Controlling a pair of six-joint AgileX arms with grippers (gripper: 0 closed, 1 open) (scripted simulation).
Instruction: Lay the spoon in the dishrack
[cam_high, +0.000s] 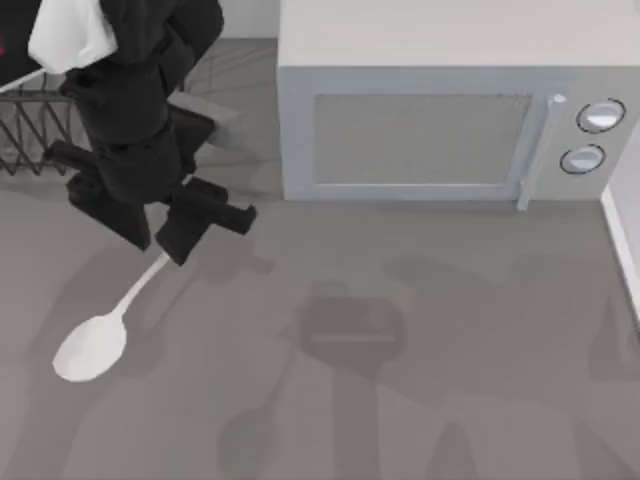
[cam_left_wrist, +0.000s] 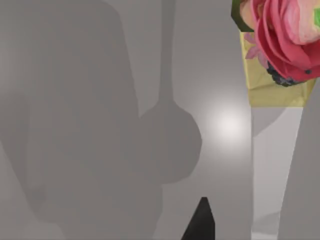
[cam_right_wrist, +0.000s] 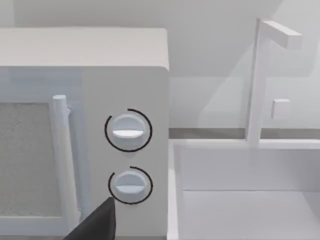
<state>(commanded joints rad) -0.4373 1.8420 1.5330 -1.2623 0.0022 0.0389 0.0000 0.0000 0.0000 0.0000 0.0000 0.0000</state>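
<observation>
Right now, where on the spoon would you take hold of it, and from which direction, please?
Judging by the top view, the spoon is already held above the table, its bowl toward the left front and its thin handle slanting up into the left gripper. If I had to grasp it again, I would pinch the handle across its narrow width, coming straight down from above; the wide bowl would probably slip.

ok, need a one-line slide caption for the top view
Left gripper holding the handle end of the white spoon above the grey table, dishrack behind at left, microwave at right.
</observation>
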